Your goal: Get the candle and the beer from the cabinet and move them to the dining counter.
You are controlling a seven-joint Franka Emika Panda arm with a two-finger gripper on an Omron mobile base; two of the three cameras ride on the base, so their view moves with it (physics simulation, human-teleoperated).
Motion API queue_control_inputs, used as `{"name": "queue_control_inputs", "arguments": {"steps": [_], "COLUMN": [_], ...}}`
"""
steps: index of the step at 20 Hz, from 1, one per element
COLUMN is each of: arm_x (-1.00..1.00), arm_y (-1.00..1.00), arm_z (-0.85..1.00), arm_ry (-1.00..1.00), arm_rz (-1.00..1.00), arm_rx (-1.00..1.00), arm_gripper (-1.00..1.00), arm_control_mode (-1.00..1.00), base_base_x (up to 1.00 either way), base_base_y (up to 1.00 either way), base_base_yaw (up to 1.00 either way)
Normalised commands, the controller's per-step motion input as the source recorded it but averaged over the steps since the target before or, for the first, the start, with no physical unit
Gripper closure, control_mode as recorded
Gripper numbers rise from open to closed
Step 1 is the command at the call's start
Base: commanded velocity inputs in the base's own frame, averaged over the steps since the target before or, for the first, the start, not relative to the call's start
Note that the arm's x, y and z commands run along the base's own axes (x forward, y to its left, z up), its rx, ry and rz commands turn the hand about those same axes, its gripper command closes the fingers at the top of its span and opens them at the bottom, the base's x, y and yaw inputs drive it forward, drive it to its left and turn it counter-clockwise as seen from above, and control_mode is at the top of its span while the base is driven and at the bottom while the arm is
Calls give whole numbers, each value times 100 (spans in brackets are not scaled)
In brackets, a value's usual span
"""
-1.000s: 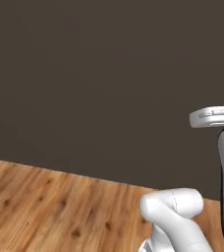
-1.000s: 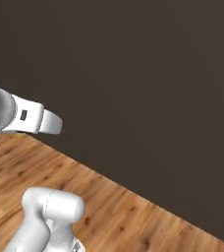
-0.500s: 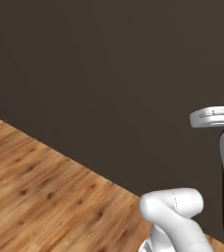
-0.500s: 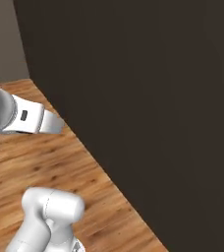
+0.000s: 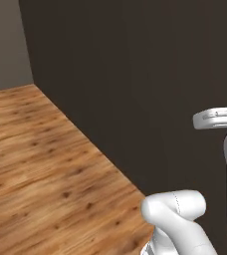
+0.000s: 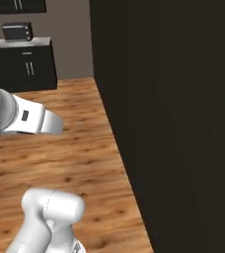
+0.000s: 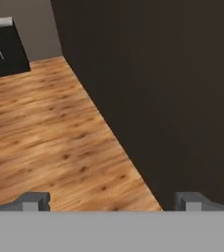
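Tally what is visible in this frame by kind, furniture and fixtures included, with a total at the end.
Large dark wall panel: 1
Wood plank floor: 1
Low black cabinet with short handles: 1
Dark box-shaped item on that cabinet's top, too small to identify: 1
Open gripper, holding nothing: 1
Total: 5

A tall, plain, dark brown panel fills the right and upper part of the left base view, standing upright on the wooden floor, its foot running diagonally from upper left to lower right. Whether it belongs to the cabinet cannot be told; it bears neither doors nor handles.
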Motion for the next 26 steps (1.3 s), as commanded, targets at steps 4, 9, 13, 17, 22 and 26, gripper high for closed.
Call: {"name": "queue_control_inputs", "arguments": {"steps": [4, 9, 13, 17, 22, 26], "arm_x": [0, 0, 0, 0, 0, 0], "arm_y": [0, 0, 0, 0, 0, 0], "arm_z": [0, 0, 0, 0, 0, 0], "arm_ry": [0, 0, 0, 0, 0, 0], "arm_rz": [0, 0, 0, 0, 0, 0], "arm_rx": [0, 0, 0, 0, 0, 0], "arm_gripper": [-100, -100, -100, -100, -100, -100], "arm_control_mode": [100, 100, 100, 100, 100, 100], "base_base_x": [100, 100, 100, 100, 100, 100], "base_base_y": [-5, 0, 0, 0, 0, 4], "base_base_yaw": [52, 39, 25, 14, 6, 9]}}
